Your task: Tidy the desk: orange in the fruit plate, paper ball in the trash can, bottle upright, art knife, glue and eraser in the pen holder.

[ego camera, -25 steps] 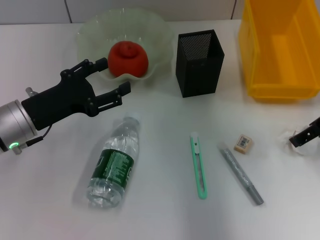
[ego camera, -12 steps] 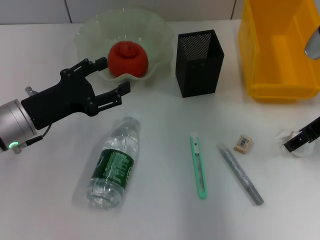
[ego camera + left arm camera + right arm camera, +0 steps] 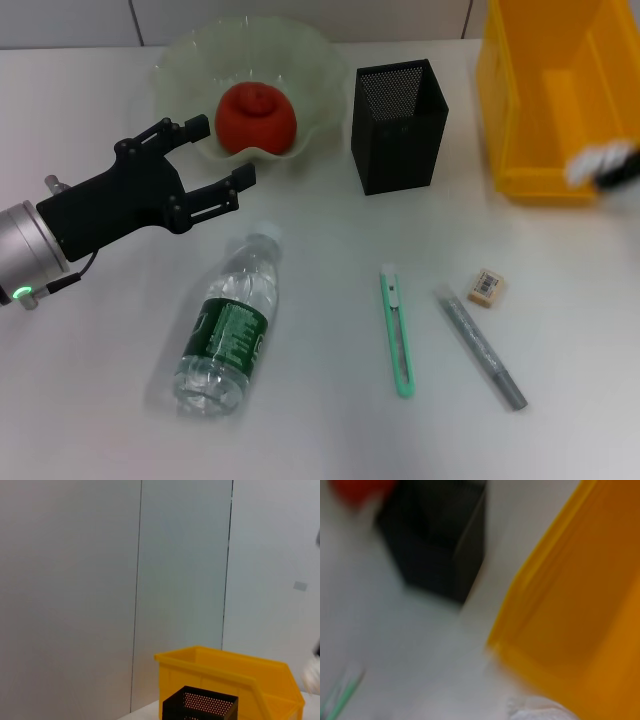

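The orange (image 3: 257, 117) lies in the pale green fruit plate (image 3: 180, 62). My left gripper (image 3: 222, 152) is open and empty just in front of the plate. The water bottle (image 3: 228, 325) lies on its side. The green art knife (image 3: 398, 330), grey glue stick (image 3: 480, 347) and eraser (image 3: 486, 287) lie on the table. The black mesh pen holder (image 3: 398, 125) stands behind them. My right gripper (image 3: 618, 170) holds the white paper ball (image 3: 588, 164) in the air at the front wall of the yellow trash can (image 3: 555, 95). The ball also shows in the right wrist view (image 3: 540, 710).
The yellow trash can (image 3: 225, 677) and the pen holder (image 3: 200, 707) show in the left wrist view before a grey wall. The right wrist view is blurred, with the trash can (image 3: 580, 595) and the pen holder (image 3: 435, 545) close by.
My right gripper has lifted the paper ball off the table at the right edge and carried it up to the yellow trash can's front. The left arm has barely shifted.
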### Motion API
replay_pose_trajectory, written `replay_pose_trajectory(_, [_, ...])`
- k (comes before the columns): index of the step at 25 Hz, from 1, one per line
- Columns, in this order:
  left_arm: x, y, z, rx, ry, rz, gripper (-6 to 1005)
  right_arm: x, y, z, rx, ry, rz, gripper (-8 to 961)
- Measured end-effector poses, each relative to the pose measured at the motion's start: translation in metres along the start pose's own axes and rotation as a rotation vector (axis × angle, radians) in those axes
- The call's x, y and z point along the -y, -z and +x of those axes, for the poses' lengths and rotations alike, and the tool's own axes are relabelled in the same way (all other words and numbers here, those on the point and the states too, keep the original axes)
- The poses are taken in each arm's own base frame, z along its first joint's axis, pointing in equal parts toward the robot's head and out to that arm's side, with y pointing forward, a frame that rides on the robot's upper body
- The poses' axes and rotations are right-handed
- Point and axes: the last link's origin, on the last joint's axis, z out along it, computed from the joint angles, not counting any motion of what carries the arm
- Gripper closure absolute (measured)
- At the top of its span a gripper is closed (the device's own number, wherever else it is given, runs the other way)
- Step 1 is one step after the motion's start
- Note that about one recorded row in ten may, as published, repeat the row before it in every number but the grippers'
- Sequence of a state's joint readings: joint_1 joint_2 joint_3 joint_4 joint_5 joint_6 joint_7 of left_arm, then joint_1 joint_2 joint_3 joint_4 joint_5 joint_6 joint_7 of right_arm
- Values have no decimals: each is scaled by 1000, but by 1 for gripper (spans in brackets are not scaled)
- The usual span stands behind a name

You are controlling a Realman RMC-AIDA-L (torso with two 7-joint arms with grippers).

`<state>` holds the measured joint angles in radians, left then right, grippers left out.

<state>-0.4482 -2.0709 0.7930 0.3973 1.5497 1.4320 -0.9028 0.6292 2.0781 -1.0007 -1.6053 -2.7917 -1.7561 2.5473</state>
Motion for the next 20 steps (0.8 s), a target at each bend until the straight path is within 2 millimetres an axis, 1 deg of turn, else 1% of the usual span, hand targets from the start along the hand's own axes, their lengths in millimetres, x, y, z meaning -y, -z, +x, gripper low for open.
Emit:
replay_pose_trajectory(1, [0, 0, 0, 0, 0, 0, 188, 0, 0, 0, 0, 0, 0, 375])
replay_pose_trajectory(3, [0, 0, 0, 1, -1, 0, 190, 7, 17, -14, 94, 0, 63, 367])
replay_pose_trajectory(4, [0, 0, 0, 1, -2, 1, 191, 11, 20, -21, 130, 1, 86, 363])
replay_pose_trajectory(5, [0, 0, 0, 0, -4, 1, 192, 19, 18, -32, 180, -4, 115, 359])
replay_pose_trajectory(6, [0, 0, 0, 0, -4, 1, 193, 19, 18, -32, 180, -4, 115, 355])
replay_pose_trajectory(7, [0, 0, 1, -2, -5, 0, 195, 23, 13, -36, 195, -8, 123, 351])
replay_pose_trajectory(9, [0, 0, 1, -5, -6, -1, 197, 31, -5, -43, 213, -16, 133, 344])
replay_pose_trajectory(10, [0, 0, 1, -6, -6, -2, 198, 35, -28, -45, 195, -21, 124, 340])
replay_pose_trajectory(11, [-1, 0, 1, -5, -3, -3, 199, 35, -28, -45, 195, -21, 124, 336])
replay_pose_trajectory(12, [-1, 0, 1, -5, 4, -6, 200, 36, -40, -46, 177, -23, 115, 332])
replay_pose_trajectory(15, [-2, -2, 3, -2, 16, -27, 204, 36, -61, -48, 133, -28, 105, 320])
replay_pose_trajectory(17, [-2, -2, 4, 1, 22, -35, 206, 36, -61, -48, 142, -31, 114, 312])
replay_pose_trajectory(20, [0, -2, 10, 20, 72, -52, 210, 37, -56, -48, 170, -35, 128, 193])
